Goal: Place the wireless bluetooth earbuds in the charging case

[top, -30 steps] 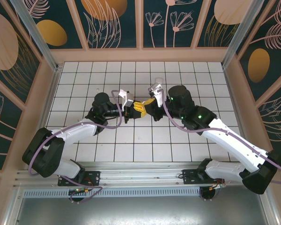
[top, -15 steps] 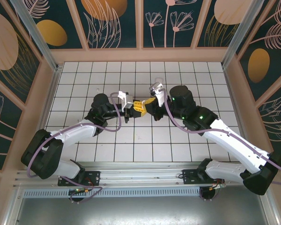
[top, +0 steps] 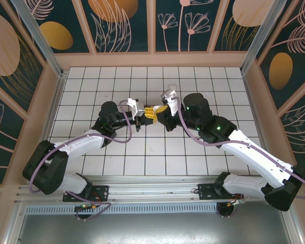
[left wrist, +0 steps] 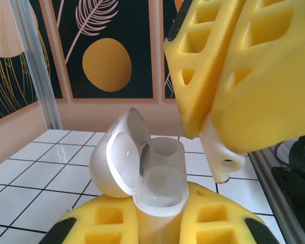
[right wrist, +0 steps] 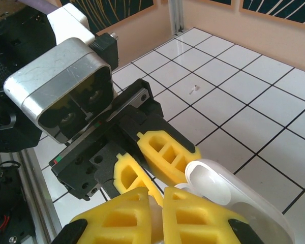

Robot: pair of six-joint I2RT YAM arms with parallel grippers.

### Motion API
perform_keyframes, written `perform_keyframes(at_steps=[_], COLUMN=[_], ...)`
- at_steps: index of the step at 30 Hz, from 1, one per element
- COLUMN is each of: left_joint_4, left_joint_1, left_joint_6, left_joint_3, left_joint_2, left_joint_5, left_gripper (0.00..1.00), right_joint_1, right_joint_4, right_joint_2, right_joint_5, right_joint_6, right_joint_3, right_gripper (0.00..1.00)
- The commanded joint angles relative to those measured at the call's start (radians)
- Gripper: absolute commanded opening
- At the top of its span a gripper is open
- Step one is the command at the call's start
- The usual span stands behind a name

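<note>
Left gripper (left wrist: 157, 206) clamps one glossy white rounded plastic charging case (left wrist: 160, 173), lid open | right gripper (right wrist: 156, 201) pinches one white plastic earbud (left wrist: 219, 152), just beside case mouth | one tiny white bit (right wrist: 193, 89) on tiles behind left gripper

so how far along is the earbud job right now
Done: the charging case is up off the tiles, lid open, clamped in the left pincer. In hand: the right pincer is shut on one earbud, its stem beside the open case, not seated. Left: seat it, then probably fetch the small white bit lying on the tiles, which may be the other earbud.
</note>
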Motion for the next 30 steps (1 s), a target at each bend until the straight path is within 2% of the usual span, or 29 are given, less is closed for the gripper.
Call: perform_keyframes(at_steps=[1, 7, 12, 23, 30], left_joint_4=[0.024, 0.022, 0.040, 0.237, 0.266], left_joint_1=[0.002, 0.002, -0.004, -0.007, -0.009], left_joint_6=[0.022, 0.036, 0.114, 0.189, 0.257], left_joint_3=[-0.009, -0.028, -0.082, -0.168, -0.200], left_joint_2=[-0.015, -0.026, -0.068, -0.109, -0.140], left_joint_5=[0.002, 0.007, -0.077, -0.262, -0.335], left_gripper=[0.00, 0.00, 0.00, 0.00, 0.00], right_joint_1=[0.012, 0.013, 0.013, 0.013, 0.009], right_joint_4=[0.015, 0.066, 0.095, 0.120, 0.142], right_joint_2=[-0.028, -0.061, -0.074, -0.067, -0.053], right_joint_5=[0.039, 0.110, 0.129, 0.122, 0.100], right_joint_6=[-0.028, -0.060, -0.074, -0.037, -0.035], right_joint_3=[0.032, 0.034, 0.044, 0.036, 0.032], right_gripper=[0.05, 0.04, 0.05, 0.05, 0.05])
